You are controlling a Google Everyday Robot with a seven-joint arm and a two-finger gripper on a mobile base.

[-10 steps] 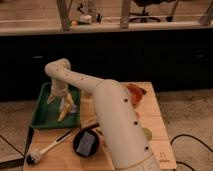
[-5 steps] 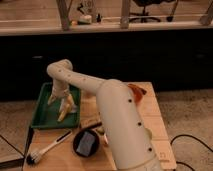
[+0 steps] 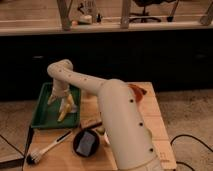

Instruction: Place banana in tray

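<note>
The dark green tray [image 3: 42,114] lies at the table's left edge. The small yellow banana [image 3: 62,115] lies inside it, near the right rim. My gripper [image 3: 61,102] hangs over the tray, pointing down, just above the banana. Its cream fingers [image 3: 52,98] are spread apart on either side of the fruit's upper end. I cannot tell whether they still touch it. My white arm sweeps in from the lower right and fills the middle of the view.
A white-handled brush [image 3: 47,149] lies in front of the tray. A round black bowl [image 3: 86,142] sits beside it. An orange-red packet [image 3: 136,91] shows behind my arm on the wooden table [image 3: 156,125]. A dark counter stands behind.
My arm's big forearm has shifted a little. The gripper stays over the tray at about the same spot, and the banana stays in the tray.
</note>
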